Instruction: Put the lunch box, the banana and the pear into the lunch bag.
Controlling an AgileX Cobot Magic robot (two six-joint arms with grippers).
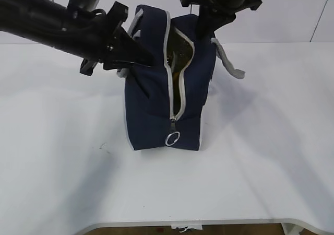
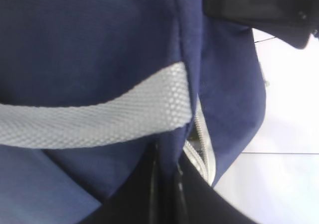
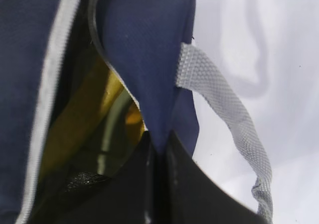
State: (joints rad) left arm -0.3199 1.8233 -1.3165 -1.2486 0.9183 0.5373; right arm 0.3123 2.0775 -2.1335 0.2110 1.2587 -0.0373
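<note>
The navy lunch bag (image 1: 156,104) stands on the white table with its grey zipper undone along the top and partway down the front. My left gripper (image 1: 147,57) is shut on the bag's left flap (image 2: 149,45), just beside the grey handle (image 2: 99,114). My right gripper (image 3: 158,140) is shut on the edge of the right flap (image 3: 149,59), and in the exterior view this right gripper (image 1: 207,30) comes down from above. Through the opening I see a long yellow shape that looks like the banana (image 3: 75,119). A pale curved rim (image 3: 113,117) beside it may be the lunch box. I cannot make out the pear.
The metal ring pull (image 1: 172,139) hangs low on the bag's front end. The right grey handle (image 1: 229,62) droops off the bag's far side toward the table (image 1: 271,141). The table's front edge (image 1: 209,223) is close below.
</note>
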